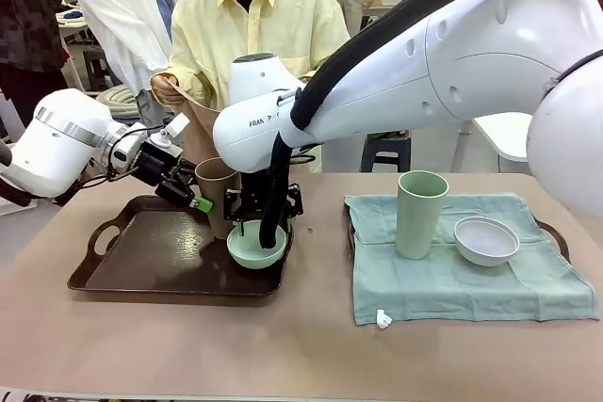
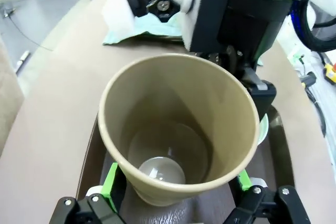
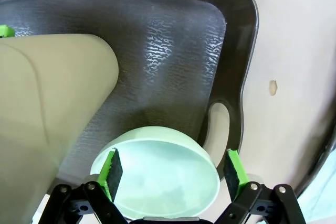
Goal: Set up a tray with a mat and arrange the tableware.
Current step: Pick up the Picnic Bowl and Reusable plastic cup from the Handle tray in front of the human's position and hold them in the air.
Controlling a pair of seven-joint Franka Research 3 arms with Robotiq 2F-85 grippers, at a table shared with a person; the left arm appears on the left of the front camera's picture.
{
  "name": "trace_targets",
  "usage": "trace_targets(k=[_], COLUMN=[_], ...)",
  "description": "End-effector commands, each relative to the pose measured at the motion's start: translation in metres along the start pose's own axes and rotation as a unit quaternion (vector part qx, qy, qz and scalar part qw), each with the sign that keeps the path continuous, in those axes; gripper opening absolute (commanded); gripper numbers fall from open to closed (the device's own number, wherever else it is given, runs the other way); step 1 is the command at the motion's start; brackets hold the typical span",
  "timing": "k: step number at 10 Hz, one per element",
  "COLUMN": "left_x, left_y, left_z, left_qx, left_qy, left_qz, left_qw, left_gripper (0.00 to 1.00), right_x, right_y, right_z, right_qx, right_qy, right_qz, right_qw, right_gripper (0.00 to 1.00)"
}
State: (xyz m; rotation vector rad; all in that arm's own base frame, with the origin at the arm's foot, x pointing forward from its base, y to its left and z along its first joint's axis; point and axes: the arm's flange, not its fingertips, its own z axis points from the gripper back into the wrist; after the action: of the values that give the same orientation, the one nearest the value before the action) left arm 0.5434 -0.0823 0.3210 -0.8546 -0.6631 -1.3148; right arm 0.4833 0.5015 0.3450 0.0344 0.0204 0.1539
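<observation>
A dark brown tray (image 1: 141, 251) lies at the left and bears a tan-brown cup (image 1: 219, 185) and a mint green bowl (image 1: 256, 247). My left gripper (image 1: 203, 200) is open, its green pads on either side of the upright cup (image 2: 178, 124) about halfway up its wall. My right gripper (image 1: 264, 218) reaches across from the right and stands open over the bowl (image 3: 163, 166), one pad on each side of its rim. At the right, a pale green mat (image 1: 452, 280) carries a pale green cup (image 1: 420, 214) and a greyish white bowl (image 1: 486, 239).
The mat covers a second tray, whose handle (image 1: 561, 237) shows at the far right. A person in a yellow shirt stands across the table and holds a brown sheet (image 1: 193, 124) behind the left tray. Bare tabletop (image 1: 283, 345) runs along the front.
</observation>
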Motion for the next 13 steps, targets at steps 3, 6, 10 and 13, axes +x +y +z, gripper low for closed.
trace_targets(k=[3, 6, 10, 13], left_x=[-0.005, -0.009, -0.016, -0.018], left_y=[0.005, 0.008, 0.008, 0.008], left_z=[-0.007, -0.01, -0.006, -0.002], left_qx=[-0.009, -0.013, -0.013, -0.012], left_qy=[-0.021, -0.026, -0.031, -0.031], left_qz=[-0.01, -0.014, -0.018, -0.017], left_qw=[1.0, 0.999, 0.999, 0.999], left_gripper=[1.0, 1.0, 1.0, 1.0], right_x=[-0.026, -0.04, -0.033, -0.034], right_y=[-0.015, -0.027, -0.025, -0.023], right_z=[0.009, 0.01, 0.001, 0.001], right_qx=[-0.012, -0.011, 0.003, 0.006], right_qy=[-0.008, -0.016, -0.017, -0.015], right_qz=[-0.03, -0.046, -0.03, -0.03], right_qw=[0.999, 0.999, 0.999, 0.999], right_gripper=[1.0, 1.0, 1.0, 0.0])
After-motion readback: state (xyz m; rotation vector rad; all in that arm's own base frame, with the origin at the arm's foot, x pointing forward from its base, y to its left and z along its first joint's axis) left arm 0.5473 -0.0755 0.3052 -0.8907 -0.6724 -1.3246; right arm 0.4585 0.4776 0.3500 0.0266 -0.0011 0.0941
